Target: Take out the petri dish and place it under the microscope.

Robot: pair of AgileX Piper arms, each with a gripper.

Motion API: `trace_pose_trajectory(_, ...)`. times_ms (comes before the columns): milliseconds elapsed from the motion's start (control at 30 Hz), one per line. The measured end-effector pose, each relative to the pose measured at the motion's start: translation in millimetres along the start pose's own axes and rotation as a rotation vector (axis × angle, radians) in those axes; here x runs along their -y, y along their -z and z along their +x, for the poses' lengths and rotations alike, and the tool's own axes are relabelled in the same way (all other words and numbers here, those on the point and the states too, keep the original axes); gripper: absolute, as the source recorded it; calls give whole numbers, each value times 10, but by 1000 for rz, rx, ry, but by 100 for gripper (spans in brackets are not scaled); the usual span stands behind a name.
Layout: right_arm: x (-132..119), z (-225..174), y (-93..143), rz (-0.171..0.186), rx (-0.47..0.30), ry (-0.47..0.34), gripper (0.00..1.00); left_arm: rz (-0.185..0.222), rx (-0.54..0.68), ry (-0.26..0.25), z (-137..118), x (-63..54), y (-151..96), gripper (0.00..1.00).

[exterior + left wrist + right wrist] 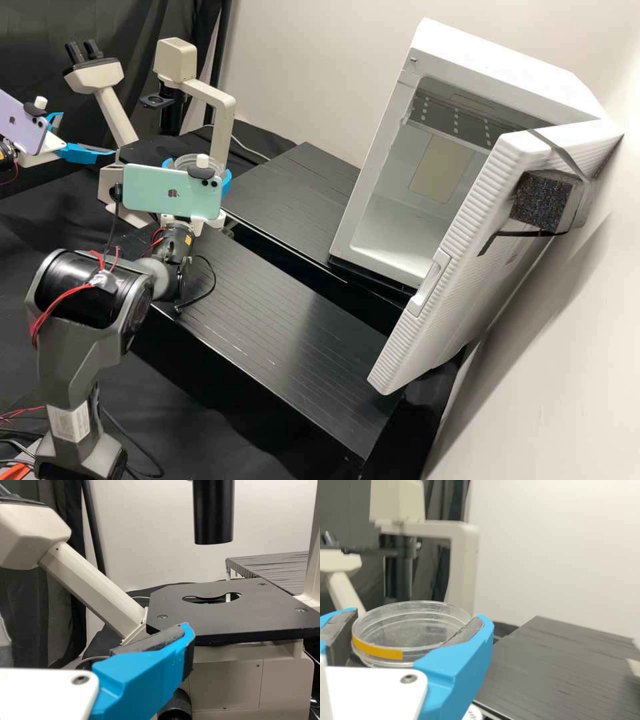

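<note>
While the right gripper (416, 617) clamps the round, clear plastic petri dish (407, 635) at the high view's upper left, left gripper (87, 134) spread wide, it wants a level carry and soft centring on the flat black microscope stage (200, 619).

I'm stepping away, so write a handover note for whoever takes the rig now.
Right gripper: closed on the petri dish, held between its blue fingers.
Left gripper: open, beside the microscope.
Fridge: door wide open.
Done: dish is out of the fridge and gripped.
Left: set it on the black stage, under the black tube.
</note>
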Motion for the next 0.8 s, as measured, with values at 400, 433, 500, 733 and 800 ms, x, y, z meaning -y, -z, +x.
trace_pose_trajectory(400,256,625,168,-35,37,75,0,0,0,0,0,0,0,100)
trace_pose_trajectory(433,269,664,175,-38,40,80,0,0,0,0,0,0,0,100)
trace_pose_trajectory(500,295,755,186,-42,46,89,0,0,0,0,0,0,0,100)
trace_pose_trajectory(733,406,1077,192,-57,77,124,0,0,0,0,0,0,0,100)
trace_pose_trajectory(800,443,1189,174,-54,96,133,0,0,0,0,0,0,0,100)
